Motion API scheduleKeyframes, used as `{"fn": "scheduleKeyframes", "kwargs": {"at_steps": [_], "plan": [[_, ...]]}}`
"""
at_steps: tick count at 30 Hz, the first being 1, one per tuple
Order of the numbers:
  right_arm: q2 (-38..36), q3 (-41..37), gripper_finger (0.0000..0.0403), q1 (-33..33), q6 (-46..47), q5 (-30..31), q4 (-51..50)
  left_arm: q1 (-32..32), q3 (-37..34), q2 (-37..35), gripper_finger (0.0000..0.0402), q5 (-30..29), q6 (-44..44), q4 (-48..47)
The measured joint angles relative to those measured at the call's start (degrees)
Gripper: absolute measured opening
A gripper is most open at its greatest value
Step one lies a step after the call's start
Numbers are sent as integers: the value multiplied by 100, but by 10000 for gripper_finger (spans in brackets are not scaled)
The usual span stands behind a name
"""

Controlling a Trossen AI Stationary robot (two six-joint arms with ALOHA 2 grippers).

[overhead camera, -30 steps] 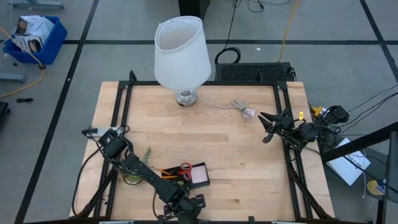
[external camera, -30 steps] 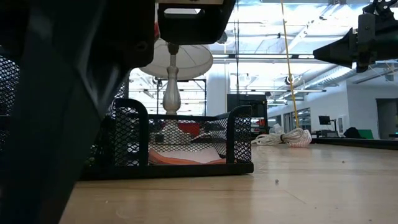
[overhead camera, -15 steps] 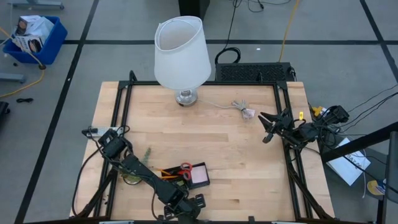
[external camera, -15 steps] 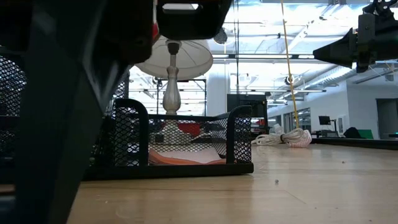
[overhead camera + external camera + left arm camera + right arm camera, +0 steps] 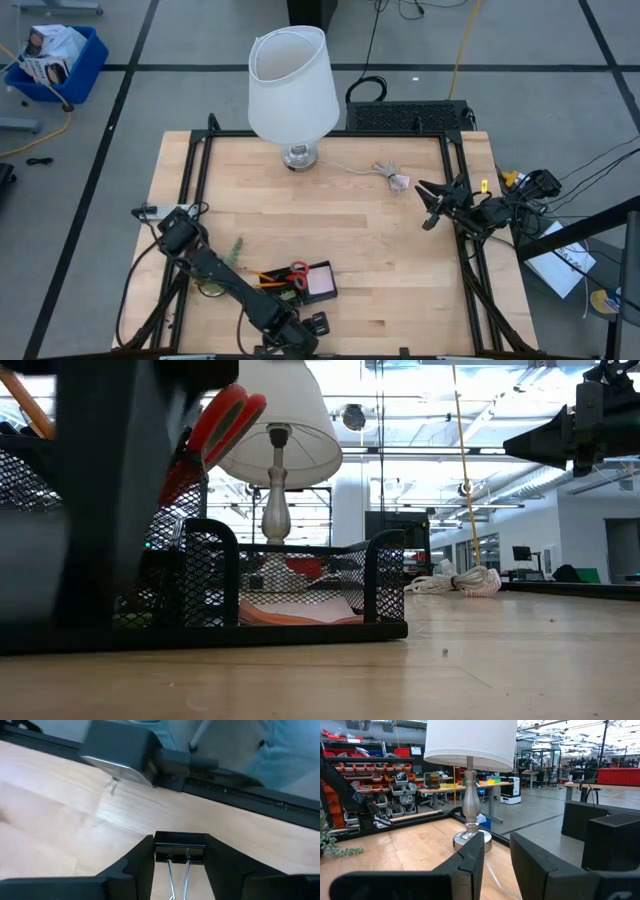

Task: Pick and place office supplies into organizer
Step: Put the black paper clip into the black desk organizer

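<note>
I see left gripper pinching a boxy black binder clip, wire handles cut off; mesh organizer half-hidden; right gripper narrow, empty.

2 dark robot arms — matte black throughout

The left arm shows chunky black links; the right arm carries a small yellow marking and trailing black cables — its fingers are broad, angular, black.

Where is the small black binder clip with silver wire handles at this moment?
The small black binder clip sits between the left gripper's fingers, low over the wooden table at its front edge, just in front of the black mesh organizer.
</note>
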Motion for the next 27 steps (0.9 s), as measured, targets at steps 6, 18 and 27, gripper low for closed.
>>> {"fn": "scheduleKeyframes", "kwargs": {"at_steps": [6,18,27], "plan": [[-2,-1,86,-1,0,0,0,-20,0,-285,154,-15,-275,-231],[-2,-1,87,0,0,0,4,-157,4,-795,154,-60,-631,-1251],[-2,0,87,-1,0,0,4,-121,4,-910,154,-95,-615,-2167]]}}
